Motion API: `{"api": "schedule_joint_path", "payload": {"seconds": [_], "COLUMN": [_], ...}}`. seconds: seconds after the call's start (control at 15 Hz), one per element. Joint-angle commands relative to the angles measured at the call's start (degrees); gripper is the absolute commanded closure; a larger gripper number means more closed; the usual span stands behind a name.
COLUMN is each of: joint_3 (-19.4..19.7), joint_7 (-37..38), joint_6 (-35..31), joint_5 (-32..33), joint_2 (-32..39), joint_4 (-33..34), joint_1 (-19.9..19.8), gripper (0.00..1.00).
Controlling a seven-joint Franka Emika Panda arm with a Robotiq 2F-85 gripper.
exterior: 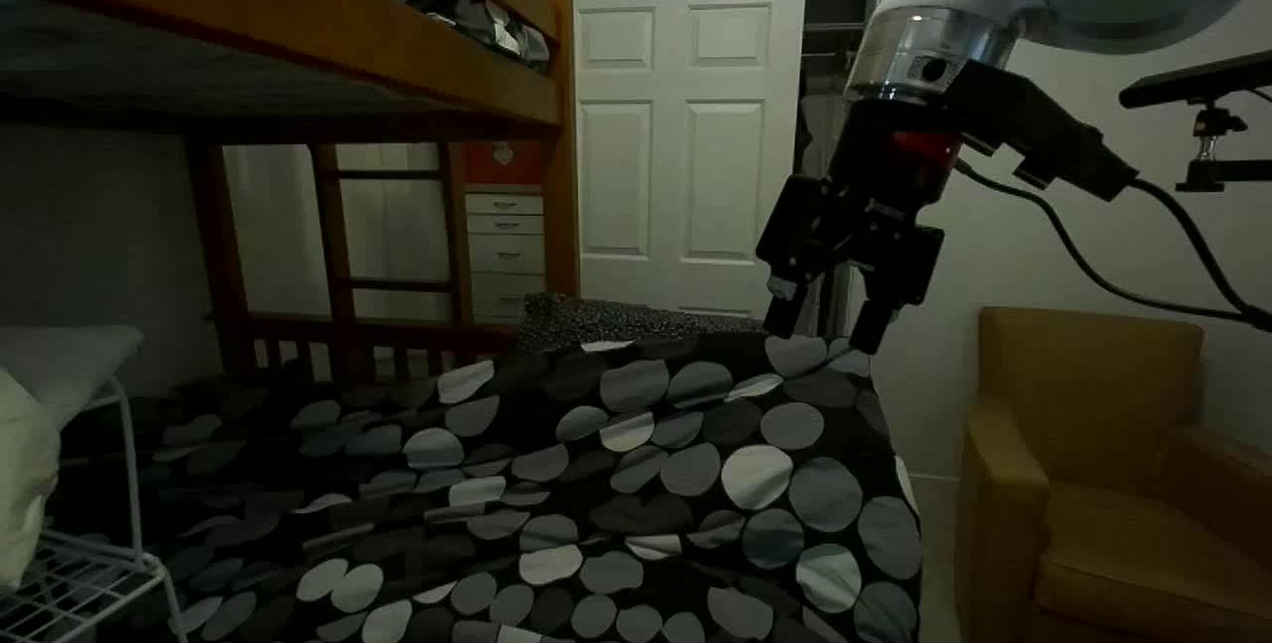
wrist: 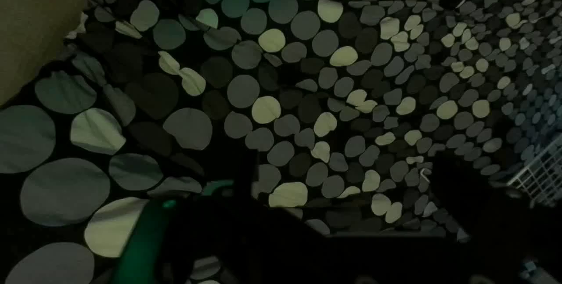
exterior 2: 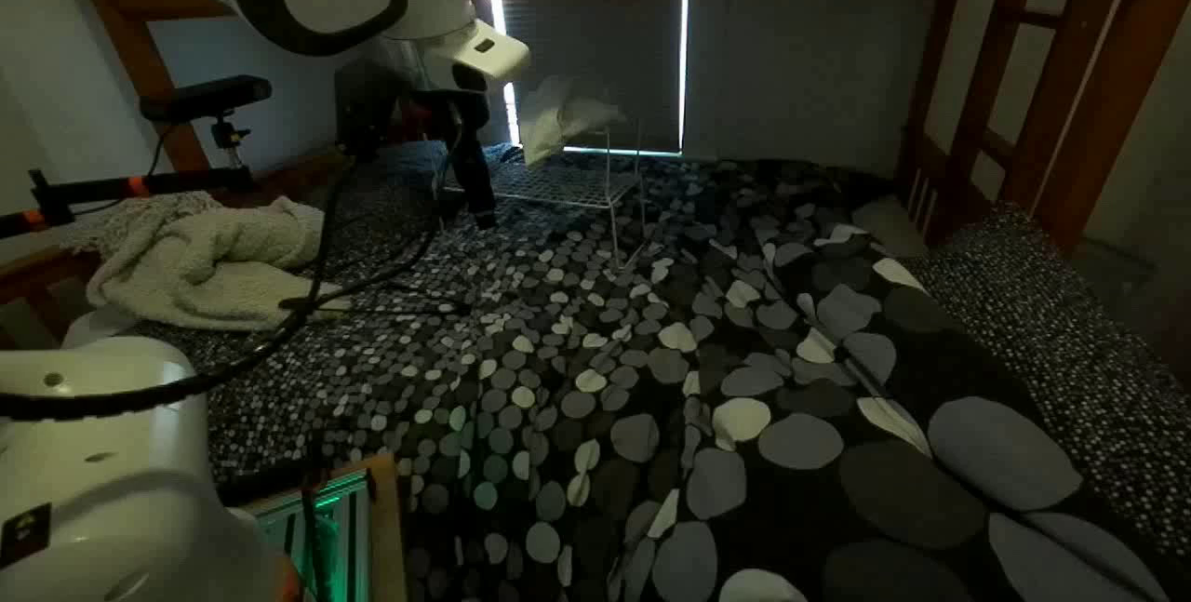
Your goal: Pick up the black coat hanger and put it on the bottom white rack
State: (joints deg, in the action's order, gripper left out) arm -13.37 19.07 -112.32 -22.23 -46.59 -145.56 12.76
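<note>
My gripper (exterior: 827, 325) is open, fingers pointing down, with nothing between them. In an exterior view it hangs above the dotted bed cover, left of the rack's legs (exterior 2: 482, 211); in the wrist view, bed cover shows between the fingers (wrist: 347, 174). The white wire rack (exterior 2: 558, 186) stands on the bed with a pale bag on it. Its grid also shows at the lower left of an exterior view (exterior: 84, 578) and at the right of the wrist view (wrist: 544, 170). I cannot clearly make out the black coat hanger. A thin dark shape (exterior 2: 409, 309) lies on the bed.
A cream blanket (exterior 2: 205, 258) lies on the bed. A camera on a stand (exterior 2: 205, 100) and the arm's looping cable (exterior 2: 321, 290) are nearby. The wooden bunk frame (exterior: 561, 176) rises over the bed. A tan armchair (exterior: 1088, 395) stands beside it.
</note>
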Motion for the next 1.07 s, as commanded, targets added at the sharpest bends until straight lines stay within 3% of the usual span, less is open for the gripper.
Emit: {"api": "schedule_joint_path", "payload": {"seconds": [0.0,0.27,0.6,0.8,1.0], "joint_3": [-0.44,-2.63,-8.74,-11.33,-12.97], "joint_7": [-0.36,-8.4,-12.83,-15.36,-19.88], "joint_6": [0.36,-7.69,-14.1,-15.33,-13.88], "joint_5": [-0.38,-3.19,-3.47,-4.71,-3.49], "joint_2": [-0.06,8.86,24.27,30.83,40.2], "joint_4": [0.19,2.77,10.16,14.15,20.75], "joint_1": [-0.68,3.82,10.59,15.04,16.81], "gripper": [0.0,0.0,0.0,0.0,0.0]}}
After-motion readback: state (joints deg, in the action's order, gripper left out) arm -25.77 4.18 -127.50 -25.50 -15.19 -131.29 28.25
